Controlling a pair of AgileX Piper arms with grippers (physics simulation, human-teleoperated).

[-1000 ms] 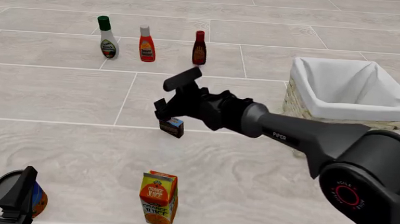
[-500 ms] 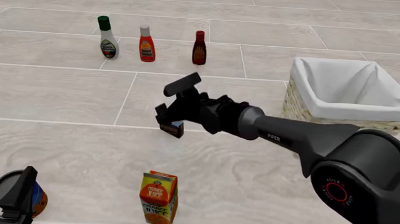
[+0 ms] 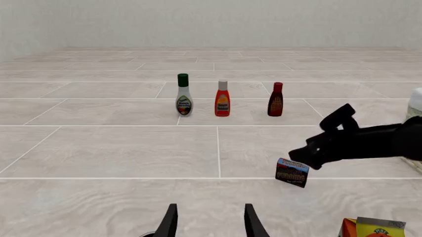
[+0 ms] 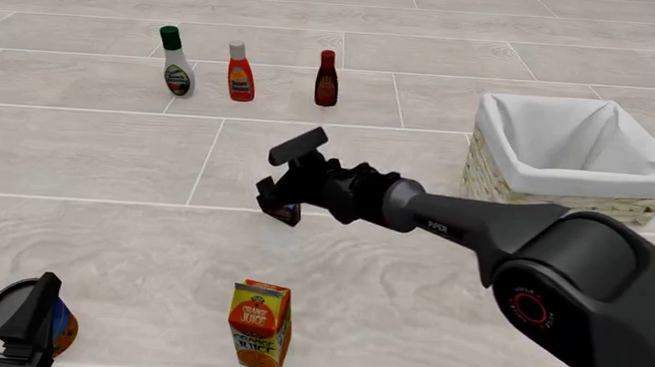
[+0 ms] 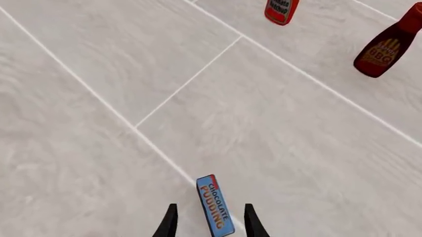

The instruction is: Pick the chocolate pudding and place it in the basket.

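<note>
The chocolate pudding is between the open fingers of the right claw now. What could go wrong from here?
1. The chocolate pudding is a thin carton standing on edge and angled between the fingers of the right claw. Closing may twist or tip it rather than clamp it flat.
2. The fingers reach only its near end in the right wrist view, so a shallow grip might slip during the lift.
3. The basket has tall walls; a low carry to the right could hit its rim.
</note>
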